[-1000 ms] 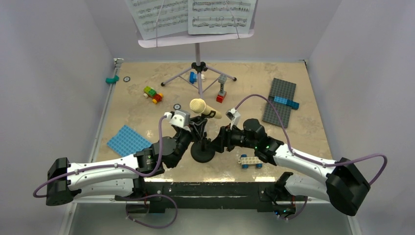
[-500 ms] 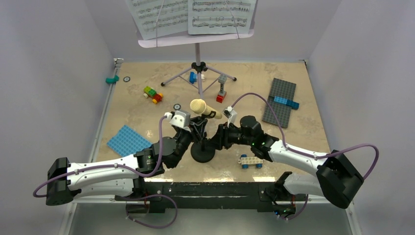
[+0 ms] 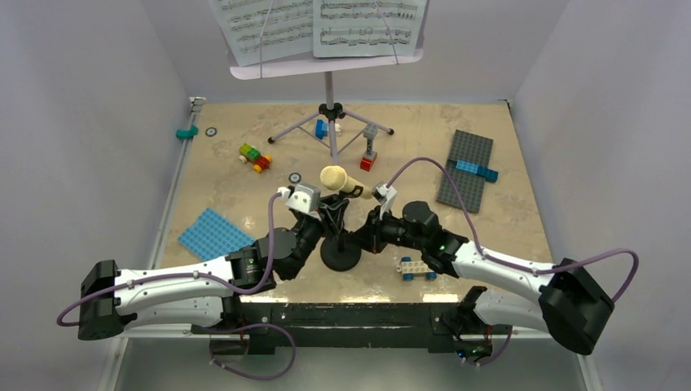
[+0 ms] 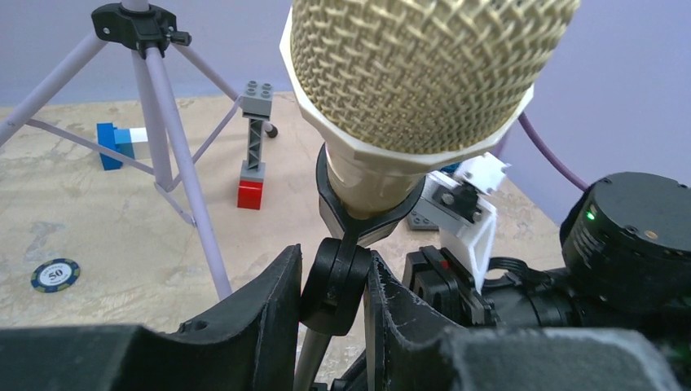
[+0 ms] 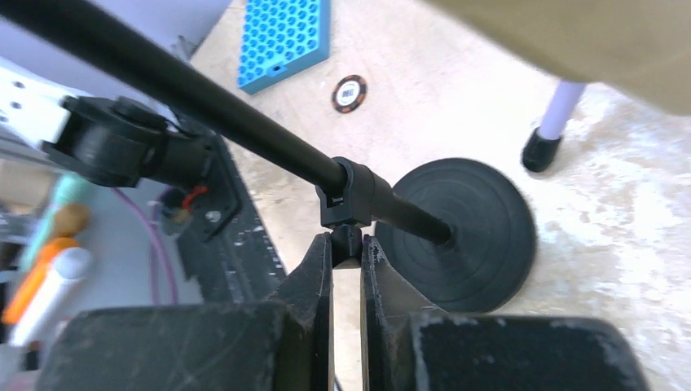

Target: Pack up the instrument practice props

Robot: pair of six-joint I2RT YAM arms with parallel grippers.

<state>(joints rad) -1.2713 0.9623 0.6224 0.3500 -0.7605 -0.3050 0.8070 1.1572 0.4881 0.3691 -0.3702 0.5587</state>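
The cream-yellow microphone [image 3: 336,179] [image 4: 407,81] sits in the clip of the black mic stand, whose round base [image 3: 340,255] [image 5: 473,232] rests on the table. From the left, my left gripper [image 3: 324,218] [image 4: 332,269] is shut on the stand's round swivel joint just under the clip. From the right, my right gripper [image 3: 358,236] [image 5: 346,243] is shut on the small knob of the collar on the stand's pole. The lilac music stand [image 3: 329,90] stands at the back on its tripod and carries white sheet-music pages [image 3: 326,24].
A blue baseplate [image 3: 213,234] lies front left and a grey baseplate [image 3: 465,167] right. A white wheeled brick [image 3: 417,268] sits by my right arm. Coloured bricks [image 3: 254,156], a grey-and-red brick tower [image 3: 369,147] and a poker chip [image 3: 294,177] lie near the tripod legs.
My right gripper has closed from open onto the collar knob of the mic stand. The left gripper keeps its hold; the microphone has shifted slightly right.
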